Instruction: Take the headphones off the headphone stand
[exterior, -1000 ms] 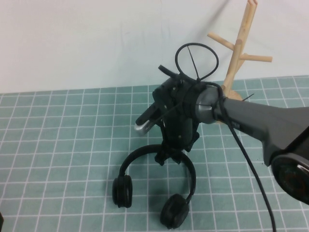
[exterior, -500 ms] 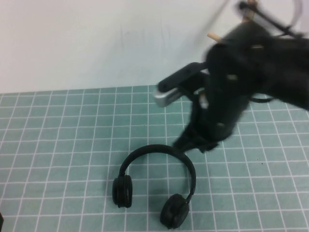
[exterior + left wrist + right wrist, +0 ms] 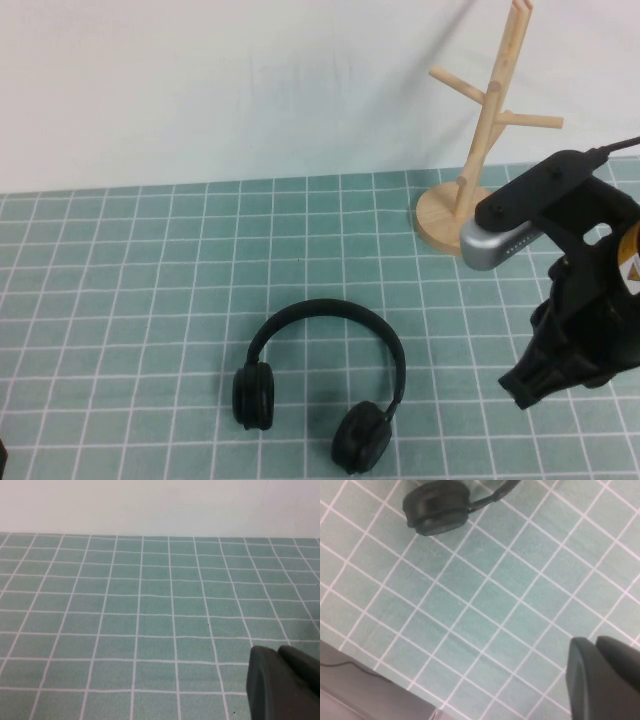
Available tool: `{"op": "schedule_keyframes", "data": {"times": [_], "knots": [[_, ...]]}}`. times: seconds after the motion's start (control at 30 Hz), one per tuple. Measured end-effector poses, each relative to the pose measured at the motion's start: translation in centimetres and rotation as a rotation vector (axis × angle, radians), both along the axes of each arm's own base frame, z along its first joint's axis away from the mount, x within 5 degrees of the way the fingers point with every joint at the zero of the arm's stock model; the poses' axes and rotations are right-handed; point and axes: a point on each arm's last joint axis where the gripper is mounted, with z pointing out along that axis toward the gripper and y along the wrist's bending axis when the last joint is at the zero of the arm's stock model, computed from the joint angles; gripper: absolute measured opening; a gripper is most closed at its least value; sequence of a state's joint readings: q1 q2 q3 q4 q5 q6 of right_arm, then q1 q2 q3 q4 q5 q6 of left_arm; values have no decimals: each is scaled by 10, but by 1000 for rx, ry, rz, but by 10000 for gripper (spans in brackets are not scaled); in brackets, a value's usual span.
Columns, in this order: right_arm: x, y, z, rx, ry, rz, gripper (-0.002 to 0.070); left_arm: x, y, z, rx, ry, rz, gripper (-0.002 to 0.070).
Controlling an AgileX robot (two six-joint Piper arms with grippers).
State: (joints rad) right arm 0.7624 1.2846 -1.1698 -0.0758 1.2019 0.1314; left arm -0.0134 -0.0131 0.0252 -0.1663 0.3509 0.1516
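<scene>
The black headphones (image 3: 254,394) lie flat on the green grid mat at the front centre, free of any gripper. One ear cup shows in the right wrist view (image 3: 437,506). The wooden headphone stand (image 3: 487,130) stands at the back right with bare pegs. My right gripper (image 3: 522,388) hangs over the mat to the right of the headphones and in front of the stand; its fingers (image 3: 592,642) are shut and empty. My left gripper (image 3: 275,650) shows only in its wrist view, shut and empty above bare mat.
The green grid mat (image 3: 150,300) covers the table up to a white back wall. The stand's round base (image 3: 440,215) sits just behind my right arm. A grey table edge (image 3: 365,690) shows in the right wrist view.
My right arm has pulled away from the headband, up and then to the right side of the table. The headphones stay where they lay on the mat.
</scene>
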Motion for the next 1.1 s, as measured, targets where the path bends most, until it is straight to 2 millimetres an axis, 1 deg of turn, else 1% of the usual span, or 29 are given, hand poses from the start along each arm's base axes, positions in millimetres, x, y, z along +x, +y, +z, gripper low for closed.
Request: {"op": "schedule_keyframes", "data": {"times": [0.27,0.37,0.4,0.43,0.47,0.57,0.63,0.67,0.77,0.83,0.93,1.03,1.1], "knots": [[0,-6,-1,-55,-12,12,-9,0,0,0,0,0,0,-3],[-1,-16,-3,-74,-58,11,-9,0,0,0,0,0,0,-3],[-2,-25,-5,-55,-88,0,-9,0,0,0,0,0,0,-3],[-4,-34,-2,-15,-141,-13,-9,0,0,0,0,0,0,-3],[-8,-44,-5,11,-176,-25,-9,0,0,0,0,0,0,-3],[-27,-80,-12,136,-323,-115,-9,0,0,0,0,0,0,-3],[-45,-103,-26,209,-429,-194,-9,0,0,0,0,0,0,-3],[-53,-112,-30,246,-497,-223,-9,0,0,0,0,0,0,-3],[-78,-133,-56,324,-670,-321,-9,0,0,0,0,0,0,-3],[-92,-143,-75,362,-754,-392,-9,0,0,0,0,0,0,-3],[-110,-153,-97,420,-890,-496,-9,0,0,0,0,0,0,-3],[-119,-157,-115,458,-984,-579,-9,0,0,0,0,0,0,-3],[-121,-159,-126,472,-991,-622,-9,0,0,0,0,0,0,-3]]}}
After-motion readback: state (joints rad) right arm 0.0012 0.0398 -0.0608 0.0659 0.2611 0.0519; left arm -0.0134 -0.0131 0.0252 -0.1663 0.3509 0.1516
